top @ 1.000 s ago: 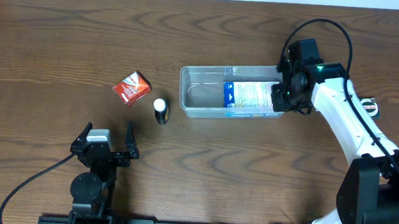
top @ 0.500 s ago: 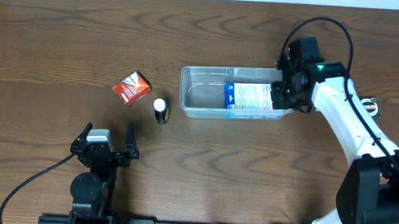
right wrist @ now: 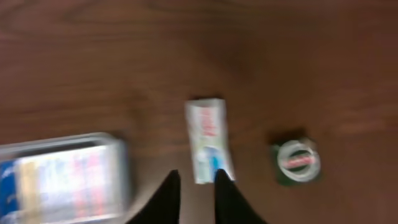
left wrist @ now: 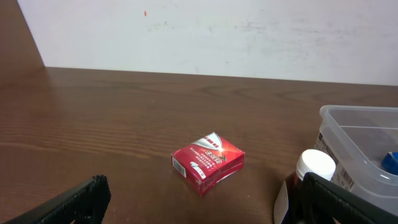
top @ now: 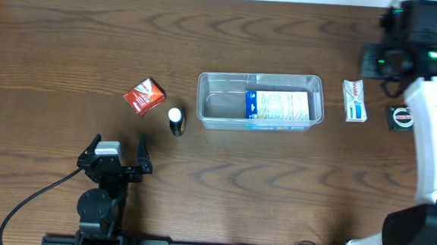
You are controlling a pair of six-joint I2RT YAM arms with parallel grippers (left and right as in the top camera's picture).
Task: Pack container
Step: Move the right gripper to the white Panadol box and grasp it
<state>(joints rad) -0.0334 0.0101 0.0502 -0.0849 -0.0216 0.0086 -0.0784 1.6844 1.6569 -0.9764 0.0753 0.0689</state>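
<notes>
Pulled away from the right end of the clear rectangular plastic container since a second ago, with the right gripper now up by the table's far right corner. Fingers only a narrow slit apart there, gripping nothing, over one white printed sachet. Beside that, to the right, one dark green box. Left gripper parked near the front edge, spread wide, empty. Ahead of it, one small red cardboard box and one dark bottle with a white cap. Mid-table, one container, with one blue-and-white carton lying in its right half. Underneath, dark brown wood-grain table; behind, plain white wall.
</notes>
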